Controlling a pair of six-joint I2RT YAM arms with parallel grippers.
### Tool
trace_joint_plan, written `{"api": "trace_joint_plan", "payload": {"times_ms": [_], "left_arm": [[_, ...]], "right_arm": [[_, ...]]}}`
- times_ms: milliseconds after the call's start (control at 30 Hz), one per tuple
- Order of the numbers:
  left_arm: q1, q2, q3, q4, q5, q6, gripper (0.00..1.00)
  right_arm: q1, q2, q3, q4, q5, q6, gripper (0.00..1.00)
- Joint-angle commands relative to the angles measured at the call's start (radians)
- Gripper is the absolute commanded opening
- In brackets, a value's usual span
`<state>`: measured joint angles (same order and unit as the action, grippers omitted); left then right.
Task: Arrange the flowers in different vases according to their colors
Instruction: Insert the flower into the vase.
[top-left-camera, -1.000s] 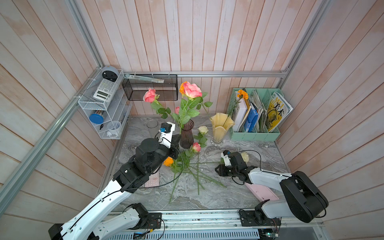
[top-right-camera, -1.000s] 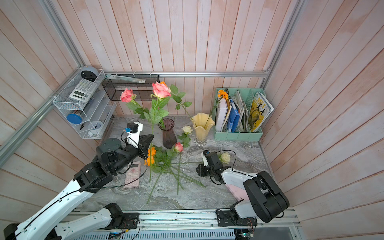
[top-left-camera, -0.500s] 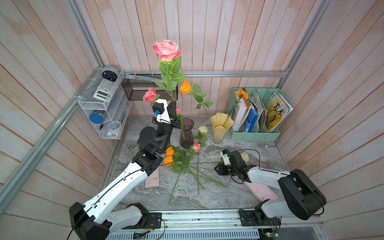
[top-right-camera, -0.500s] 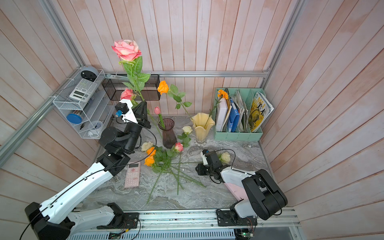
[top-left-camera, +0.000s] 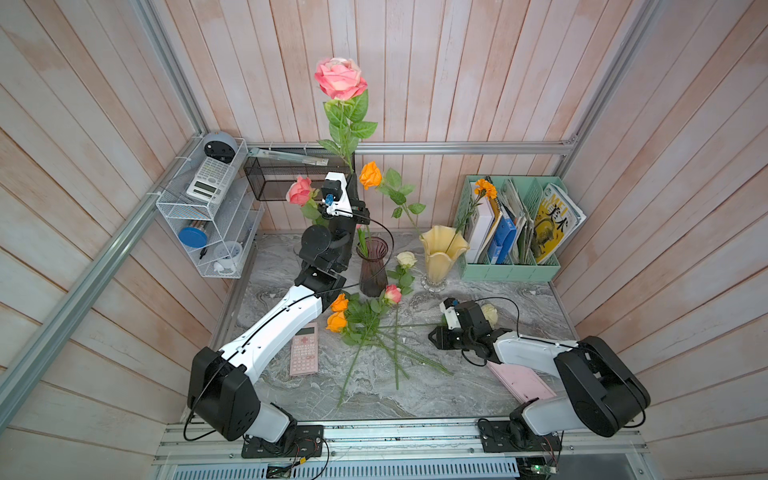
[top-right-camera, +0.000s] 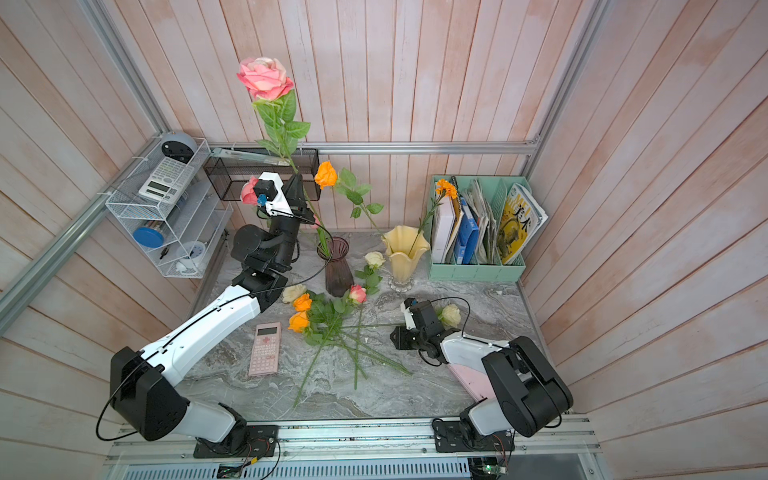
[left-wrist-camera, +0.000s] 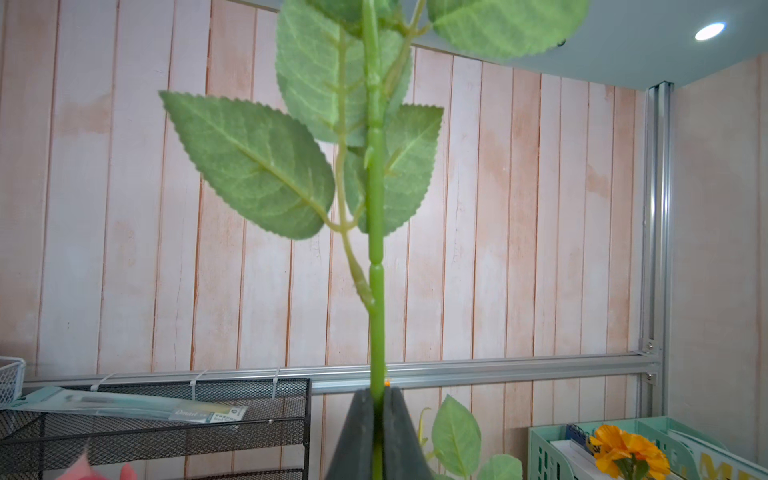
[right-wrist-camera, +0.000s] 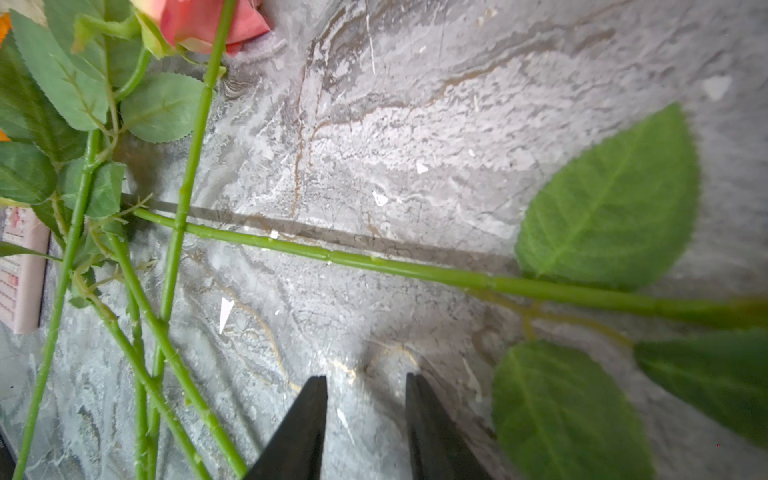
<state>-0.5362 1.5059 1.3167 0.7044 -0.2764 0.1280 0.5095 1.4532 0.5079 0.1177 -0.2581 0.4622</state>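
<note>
1. The pink rose (top-left-camera: 340, 79) stands upright, high at the back, a little left of the middle. Its stem runs down to the mouth of the purple vase (top-left-camera: 374, 266).
2. The left gripper (left-wrist-camera: 376, 399) is clenched on that stem, below the leaves.
3. On release, the tall, head-heavy rose may lean out or tip the narrow vase.
4. The arm's cable (top-left-camera: 390, 245) loops across the vase and could snag it.
5. The right gripper (right-wrist-camera: 365, 382) is released and empty, low over a loose stem (right-wrist-camera: 374, 262) on the table (top-left-camera: 415, 395).
</note>
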Motion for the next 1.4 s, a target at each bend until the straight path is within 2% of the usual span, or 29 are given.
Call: {"api": "trace_joint_plan", "payload": {"times_ms": [0,233,467,500,567,900,967,1067,1233,1367], "left_arm": [[0.006,0.041,-0.012,0.066,0.036,0.017,0.00],[0.006,0.098,-0.116,0.125,0.030,-0.018,0.00],[0.004,0.087,-0.257,0.148,0.010,-0.048,0.00],[0.004,0.082,-0.269,0.141,0.009,-0.051,0.03],[0.005,0.068,-0.281,0.111,0.010,-0.064,0.17],[0.005,-0.001,-0.276,-0.019,0.036,-0.082,0.37],[0.005,-0.030,-0.285,-0.045,0.028,-0.094,0.48],[-0.001,-0.102,-0.307,-0.115,0.023,-0.117,0.53],[-0.026,-0.280,-0.362,-0.321,0.009,-0.163,0.56],[-0.099,-0.438,-0.421,-0.547,-0.051,-0.227,0.58]], "right_arm": [[-0.006,0.042,-0.022,-0.096,0.011,-0.012,0.38],[-0.007,0.045,-0.020,-0.098,0.005,-0.012,0.38],[-0.008,0.033,-0.025,-0.096,0.002,-0.013,0.38],[-0.007,0.033,-0.025,-0.098,0.001,-0.013,0.38],[-0.008,0.029,-0.026,-0.098,0.000,-0.013,0.38],[-0.007,0.008,-0.030,-0.102,0.000,-0.010,0.38],[-0.008,-0.002,-0.026,-0.109,-0.005,-0.008,0.38],[-0.007,-0.024,-0.011,-0.126,-0.022,0.002,0.38],[0.023,-0.073,0.054,-0.190,-0.015,0.035,0.39],[0.099,-0.091,0.152,-0.277,0.044,0.069,0.42]]}}
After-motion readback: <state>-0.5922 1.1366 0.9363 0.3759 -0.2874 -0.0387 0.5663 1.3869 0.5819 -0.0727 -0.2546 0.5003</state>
